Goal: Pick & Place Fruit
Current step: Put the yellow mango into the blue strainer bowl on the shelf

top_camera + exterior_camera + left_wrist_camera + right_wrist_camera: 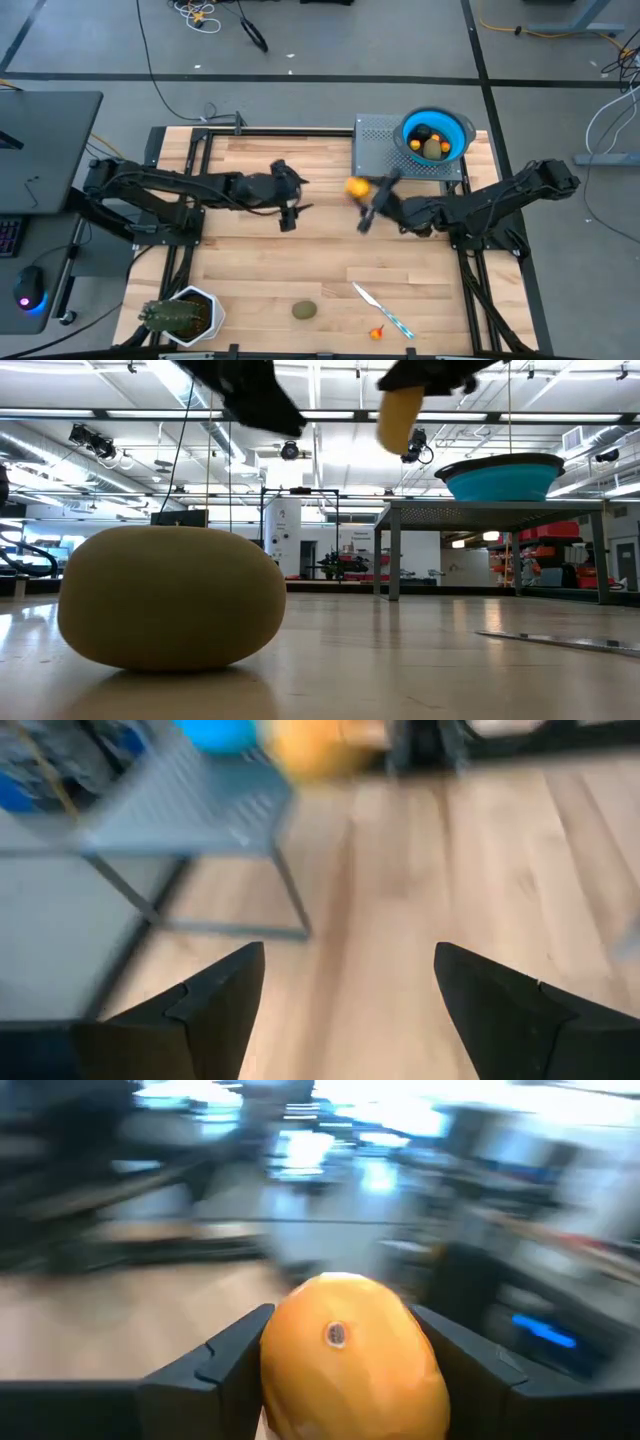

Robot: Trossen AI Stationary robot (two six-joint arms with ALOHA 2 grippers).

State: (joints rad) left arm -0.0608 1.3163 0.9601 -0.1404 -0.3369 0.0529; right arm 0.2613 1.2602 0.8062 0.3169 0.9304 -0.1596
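High view: the right jaws clamp the yellow-orange fruit short of the blue bowl on its grey rack; an early release would drop it to the desk. The left jaws stand wide, empty.

Low view: an olive-brown fruit lies on the desk, well apart from both jaws.

Right wrist view: the fruit is smooth, oblong, filling the jaws, so it could slip out.
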